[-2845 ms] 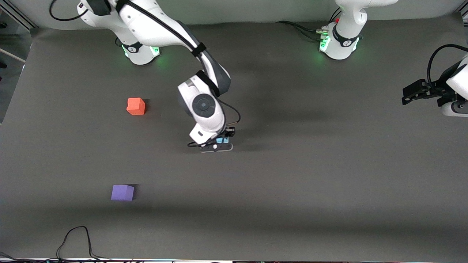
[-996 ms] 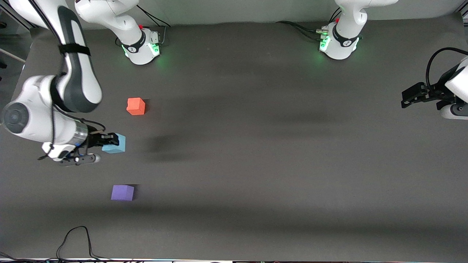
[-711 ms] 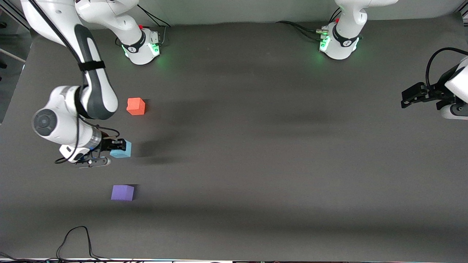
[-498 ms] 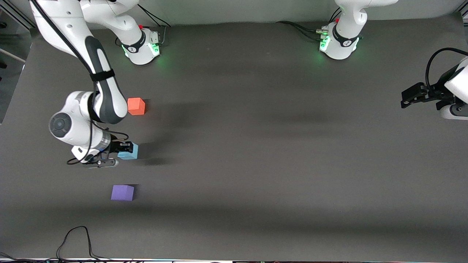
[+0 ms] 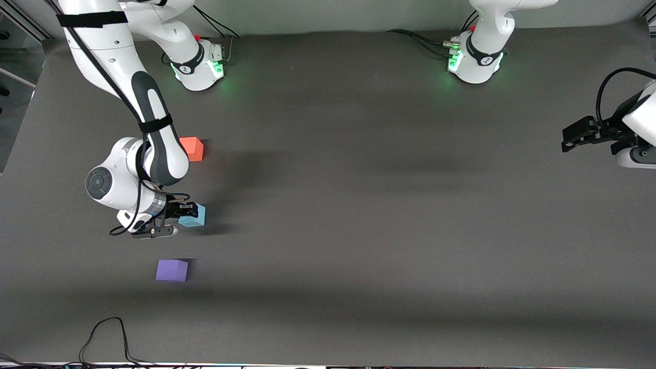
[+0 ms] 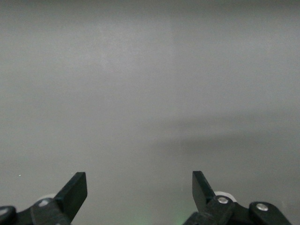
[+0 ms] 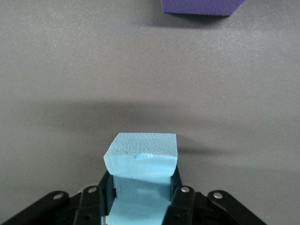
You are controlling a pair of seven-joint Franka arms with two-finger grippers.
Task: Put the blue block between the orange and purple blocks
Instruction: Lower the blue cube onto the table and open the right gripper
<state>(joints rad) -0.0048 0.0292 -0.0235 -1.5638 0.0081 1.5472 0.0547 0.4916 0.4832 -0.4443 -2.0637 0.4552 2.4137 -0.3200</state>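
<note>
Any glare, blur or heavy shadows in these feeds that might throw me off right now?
Front view: no glare; soft dark bands lie across the table, and the blue block casts a shadow. Right wrist view: the blue block is sharp, shadow under it. Left wrist view: featureless grey, only the left gripper is crisp.

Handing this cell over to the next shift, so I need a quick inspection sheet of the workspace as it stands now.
Surface: dark grey table cover, bare apart from the blocks.
Job's things: blue block held in the right gripper, over the table between the orange block and the purple block; both of those rest on the table.
Clutter: nothing seen.
Grippers: right gripper shut on the blue block; left gripper open, empty, waiting at the left arm's end of the table.
Cables: black cable loop on the table edge nearest the front camera; cables at both arm bases.
Surroundings: light wall by the bases.
</note>
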